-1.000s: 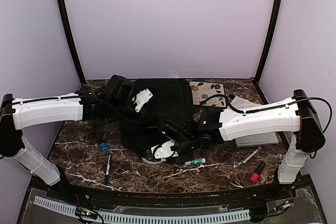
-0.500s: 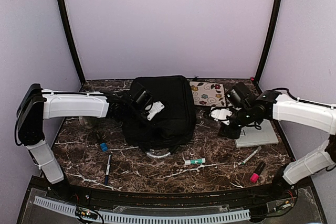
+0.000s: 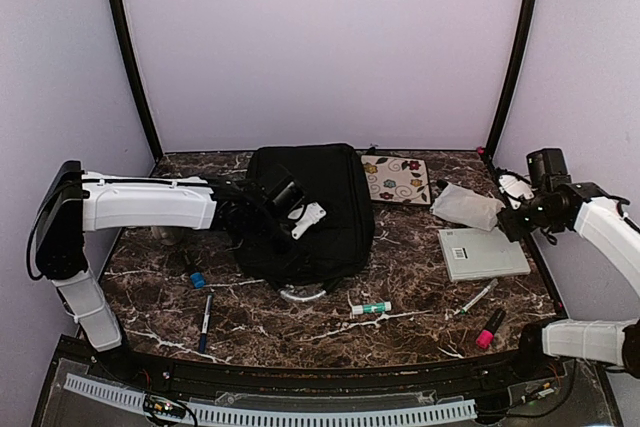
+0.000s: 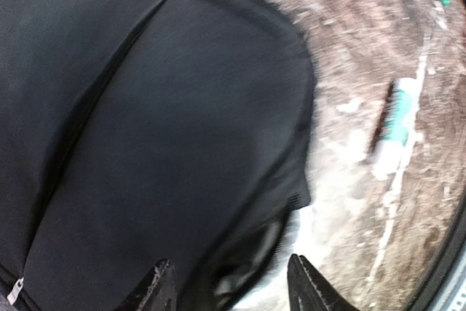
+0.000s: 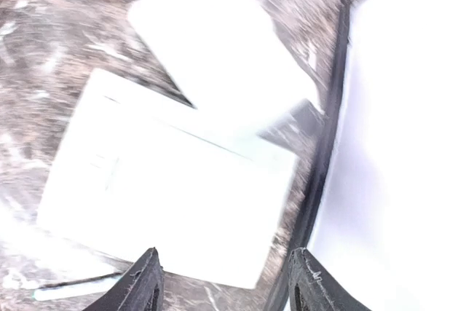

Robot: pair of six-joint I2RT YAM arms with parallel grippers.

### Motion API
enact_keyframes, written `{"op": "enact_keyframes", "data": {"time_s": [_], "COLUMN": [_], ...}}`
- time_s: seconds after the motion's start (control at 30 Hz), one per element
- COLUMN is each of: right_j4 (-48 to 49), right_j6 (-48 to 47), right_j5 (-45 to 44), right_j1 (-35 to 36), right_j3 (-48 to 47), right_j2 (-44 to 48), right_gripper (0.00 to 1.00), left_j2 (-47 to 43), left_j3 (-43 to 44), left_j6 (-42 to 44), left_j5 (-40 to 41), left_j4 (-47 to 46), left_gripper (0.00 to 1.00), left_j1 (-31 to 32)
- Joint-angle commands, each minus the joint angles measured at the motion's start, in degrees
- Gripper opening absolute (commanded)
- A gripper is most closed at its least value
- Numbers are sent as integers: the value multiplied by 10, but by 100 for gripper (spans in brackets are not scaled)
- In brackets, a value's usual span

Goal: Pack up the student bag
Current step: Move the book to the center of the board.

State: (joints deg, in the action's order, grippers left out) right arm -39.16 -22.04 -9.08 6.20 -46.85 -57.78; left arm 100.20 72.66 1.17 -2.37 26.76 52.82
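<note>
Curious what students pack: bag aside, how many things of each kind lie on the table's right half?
Books: 2 (floral, white)
Pouch: 1
Glue stick: 1
Pen: 1
Highlighter: 1
Total: 6

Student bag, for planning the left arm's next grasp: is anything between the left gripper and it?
Nothing visible does. The left gripper hangs open right over the student bag, close to its edge; the wrist view shows black fabric under one finger and bare table under the other. The green-and-white tube lies clear on the table beside it.
</note>
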Motion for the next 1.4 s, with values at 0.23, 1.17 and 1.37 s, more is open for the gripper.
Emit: {"op": "enact_keyframes", "data": {"time_s": [0.23,1.17,1.37], "right_j4": [10,-34,-114], "right_j6": [9,15,-2], "right_j5": [53,152,204], "right_j1": [-162,-268,-266], "right_j3": [-53,-139,-171], "right_j2": [-153,-444,-490], "right_gripper": [58,64,60], "left_j2": [6,91,106], "left_j3": [46,95,110], "left_j6": [-94,-161,-155], "left_j5": [-64,-144,-145], "left_j4": [-143,-219,-220], "left_gripper": [59,56,57], "left_j1": [62,80,80]}}
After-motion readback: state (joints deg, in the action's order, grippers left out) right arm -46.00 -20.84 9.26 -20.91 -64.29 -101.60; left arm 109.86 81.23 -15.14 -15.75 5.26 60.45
